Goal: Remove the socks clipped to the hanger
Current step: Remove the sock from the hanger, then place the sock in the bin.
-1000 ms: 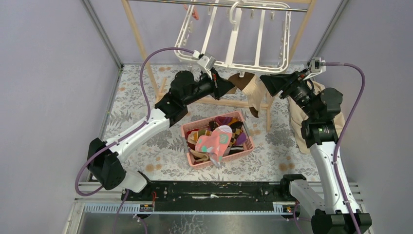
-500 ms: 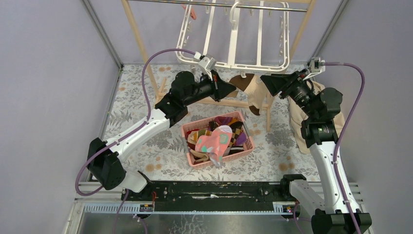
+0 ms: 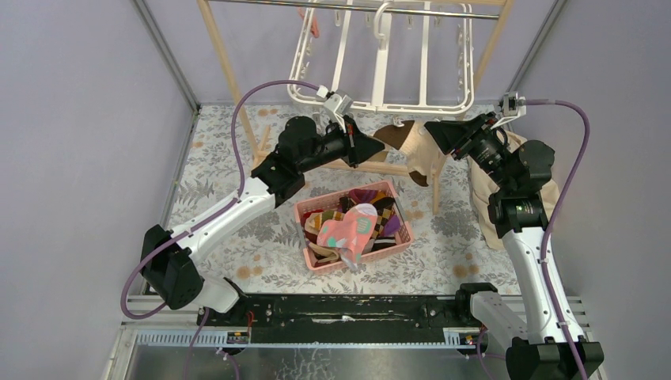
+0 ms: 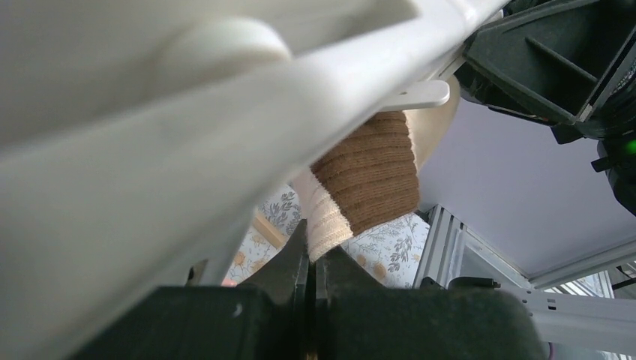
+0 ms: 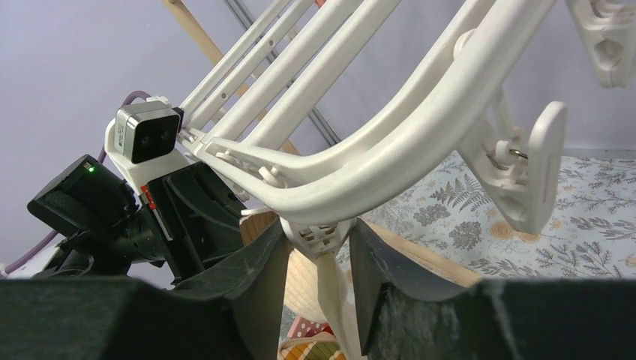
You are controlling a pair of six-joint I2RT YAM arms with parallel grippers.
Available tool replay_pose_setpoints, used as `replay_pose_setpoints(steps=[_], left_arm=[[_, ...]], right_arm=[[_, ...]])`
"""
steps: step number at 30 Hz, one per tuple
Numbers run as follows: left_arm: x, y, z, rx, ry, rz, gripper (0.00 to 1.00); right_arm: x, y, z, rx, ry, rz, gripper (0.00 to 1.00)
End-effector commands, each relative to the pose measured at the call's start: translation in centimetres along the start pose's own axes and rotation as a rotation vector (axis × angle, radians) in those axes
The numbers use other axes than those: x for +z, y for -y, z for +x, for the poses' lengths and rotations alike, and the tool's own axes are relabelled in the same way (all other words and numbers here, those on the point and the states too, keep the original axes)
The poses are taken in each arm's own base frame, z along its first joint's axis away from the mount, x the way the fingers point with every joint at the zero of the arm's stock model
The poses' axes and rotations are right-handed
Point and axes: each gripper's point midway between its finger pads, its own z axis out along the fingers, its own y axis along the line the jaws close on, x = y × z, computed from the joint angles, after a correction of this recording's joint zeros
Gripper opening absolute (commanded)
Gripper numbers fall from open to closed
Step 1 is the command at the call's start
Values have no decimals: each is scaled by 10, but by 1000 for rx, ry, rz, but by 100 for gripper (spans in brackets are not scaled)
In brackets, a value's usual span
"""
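Note:
The white hanger [image 3: 380, 59] hangs from the rail at the back. One brown and cream sock [image 3: 411, 146] dangles from a clip on its near edge. My left gripper [image 3: 373, 147] is shut on that sock's cream cuff [image 4: 324, 225], just under the hanger frame [image 4: 187, 150]; the brown ribbed part [image 4: 371, 169] rises above the fingers. My right gripper [image 5: 319, 259] reaches in from the right, its two fingers pressed against both sides of the white clip [image 5: 321, 234] that holds the sock's cream fabric [image 5: 304, 289]. In the top view the right gripper [image 3: 435, 133] sits at the sock's right side.
A pink basket [image 3: 305, 210] full of assorted socks stands on the floral table below the grippers. A wooden rail frame [image 3: 225, 67] carries the hanger. A large beige cloth [image 3: 554, 194] lies behind the right arm. More empty clips [image 5: 529, 169] dangle from the hanger.
My right gripper's jaws have narrowed onto the clip. The hanger's near edge and the sock have barely moved. My left gripper keeps its hold.

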Motion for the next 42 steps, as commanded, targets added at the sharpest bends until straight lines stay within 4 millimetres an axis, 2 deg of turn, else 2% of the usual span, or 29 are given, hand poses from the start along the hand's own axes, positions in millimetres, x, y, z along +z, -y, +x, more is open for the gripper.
replay_pose_setpoints(steps=[1,8,15,17,20,22,28,29,31,36,42], left_arm=[[-7,13,-6,8,10,30,0],[-8,10,-3,12,2,20,0],[-11,15,-3,5,-7,33,0],[-13,20,-3,-2,-9,48,0],[-17,28,1,-8,-22,62,0],[-21,31,8,-15,-39,64,0],[-36,34,31,-44,-79,50,0],[-38,35,34,-47,-83,50,0],[-41,37,43,-57,-101,46,0],[-50,40,67,-83,-146,33,3],[-59,39,99,-137,-198,-1,7]], right_arm=[[0,-24,-23,-69,59,-71,38],[0,-25,-27,-73,70,-63,10],[0,-25,-28,-72,71,-64,10],[1,-24,-28,-67,69,-63,16],[3,-21,-25,-52,63,-62,32],[3,-18,-22,-37,61,-54,48],[2,-6,-14,-8,51,-8,66],[2,-2,-11,5,44,13,73],[0,8,-3,28,33,54,82],[-9,34,24,95,-23,162,89],[-20,45,52,125,-96,198,89]])
